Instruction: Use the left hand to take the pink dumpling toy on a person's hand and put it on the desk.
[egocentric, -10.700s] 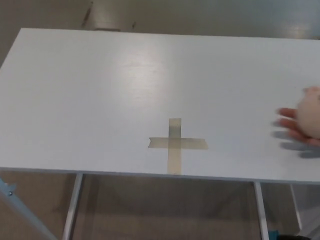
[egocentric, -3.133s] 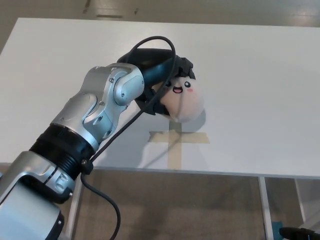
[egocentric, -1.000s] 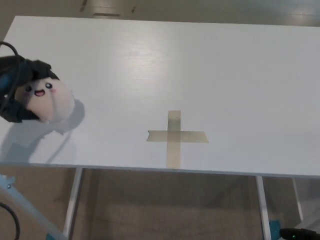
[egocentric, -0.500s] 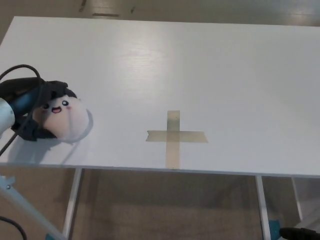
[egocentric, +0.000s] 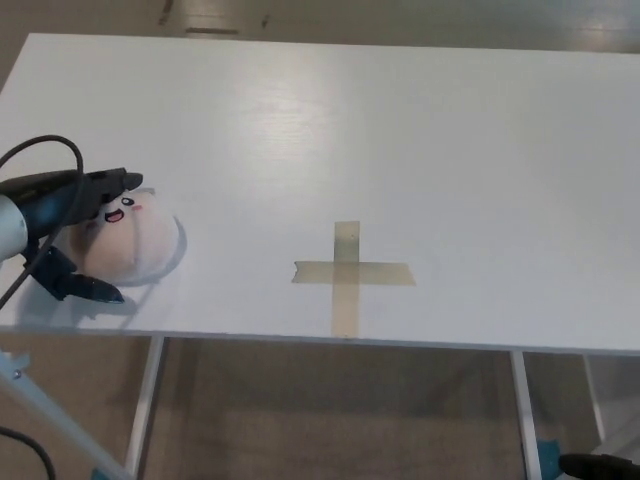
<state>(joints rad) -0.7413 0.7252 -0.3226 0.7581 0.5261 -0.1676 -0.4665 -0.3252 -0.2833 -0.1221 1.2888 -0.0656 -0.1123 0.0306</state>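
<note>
The pink dumpling toy (egocentric: 132, 245), pale and round with a small smiling face, lies on the white desk (egocentric: 420, 130) near its front left corner. My left hand (egocentric: 62, 196) comes in from the left edge and is spread around the toy's left side. Its upper fingers (egocentric: 112, 182) reach over the top of the toy and the thumb (egocentric: 88, 288) sticks out below it, apart from the toy. The hand looks open, with the toy resting on the desk. My right hand is out of view, and no person's hand shows.
A cross of beige tape (egocentric: 348, 272) marks the desk near the middle of its front edge. A black cable (egocentric: 40, 150) loops above my left wrist. Under the front edge stand metal desk legs (egocentric: 150, 400) on a brown floor.
Since half a second ago my left hand's fingers have spread away from the toy, which stays on the desk in about the same spot. Earlier the hand carried it from the desk's middle to the left.
</note>
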